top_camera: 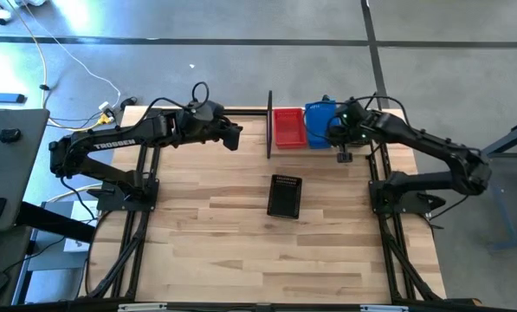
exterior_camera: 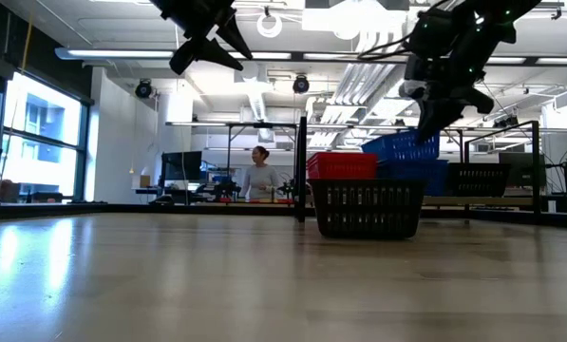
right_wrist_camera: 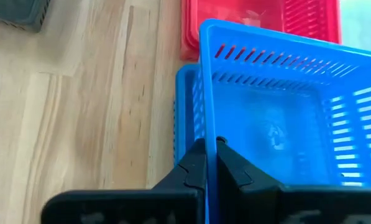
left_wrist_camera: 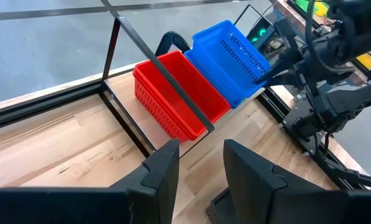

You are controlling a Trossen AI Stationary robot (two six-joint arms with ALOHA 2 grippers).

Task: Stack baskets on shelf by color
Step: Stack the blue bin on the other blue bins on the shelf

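My right gripper pinches the near wall of a blue basket, fingers pressed together on the thin plastic, holding it tilted above another blue basket that already sits on the shelf. Just beside it stands the red stack, which looks like more than one basket nested, though I cannot count them. So red seems well along, blue is midway through stacking, and black is started, with one basket on the shelf: another black basket sits alone in the middle of the table, well apart from the shelf. I see no other black ones outside the shelf. My left gripper hovers high near the shelf's left post, fingers spread and empty. The shelf's thin posts crowd my approach, and the tilted basket must level out to nest
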